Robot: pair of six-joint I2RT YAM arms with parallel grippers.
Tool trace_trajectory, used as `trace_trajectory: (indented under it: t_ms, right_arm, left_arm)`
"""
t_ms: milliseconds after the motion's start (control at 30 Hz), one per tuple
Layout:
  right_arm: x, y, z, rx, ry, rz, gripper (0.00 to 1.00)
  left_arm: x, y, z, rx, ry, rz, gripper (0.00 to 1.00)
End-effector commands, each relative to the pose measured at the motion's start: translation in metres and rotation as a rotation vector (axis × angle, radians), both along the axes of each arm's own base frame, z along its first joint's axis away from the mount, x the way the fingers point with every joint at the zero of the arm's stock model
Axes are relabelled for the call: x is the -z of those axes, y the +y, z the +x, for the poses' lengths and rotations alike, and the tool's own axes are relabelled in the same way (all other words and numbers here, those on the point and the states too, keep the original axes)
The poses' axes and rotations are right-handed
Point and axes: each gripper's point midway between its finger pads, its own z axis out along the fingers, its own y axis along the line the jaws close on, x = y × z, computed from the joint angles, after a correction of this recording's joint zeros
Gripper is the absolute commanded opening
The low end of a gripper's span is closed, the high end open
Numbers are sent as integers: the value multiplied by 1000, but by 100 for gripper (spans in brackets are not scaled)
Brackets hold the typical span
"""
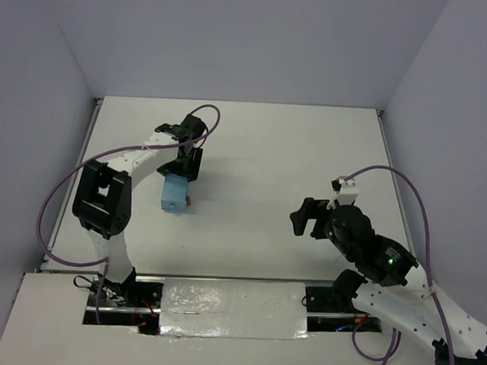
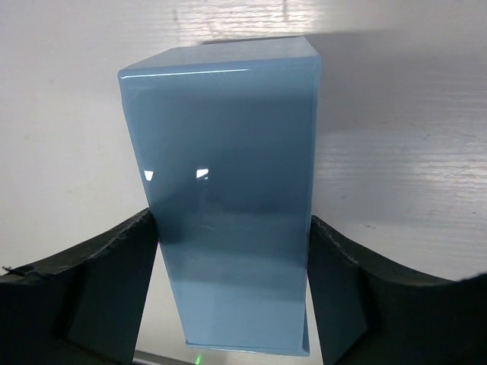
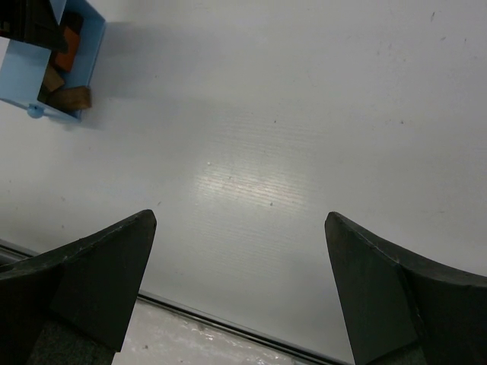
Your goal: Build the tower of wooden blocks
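Observation:
My left gripper (image 1: pixel 181 168) is shut on a light blue rectangular box (image 1: pixel 174 194), its fingers (image 2: pixel 114 281) pressed on both long sides (image 2: pixel 228 152). In the right wrist view the box (image 3: pixel 23 72) shows its open end, with small wooden blocks in its mouth: an orange-red piece (image 3: pixel 70 46), a dark brown one (image 3: pixel 52 80) and a tan-brown one (image 3: pixel 72 97) at the lip. A brown block tip (image 1: pixel 189 201) shows beside the box from above. No stacked pile is in view. My right gripper (image 1: pixel 303 218) is open and empty over bare table (image 3: pixel 240 228).
The white table (image 1: pixel 269 159) has grey walls at the back and both sides. A taped strip and a rail (image 1: pixel 233 300) run along the near edge between the arm bases. Purple cables loop over both arms.

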Motion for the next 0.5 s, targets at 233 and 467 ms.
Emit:
trace_trajectory:
  t_ms: [233, 467]
  right_arm:
    - [-6, 4, 3, -3, -34, 24, 100]
    - [-5, 5, 4, -2, -29, 21, 100]
  left_arm:
    - [-46, 19, -8, -65, -62, 297, 33]
    - [-45, 35, -14, -68, -23, 402, 33]
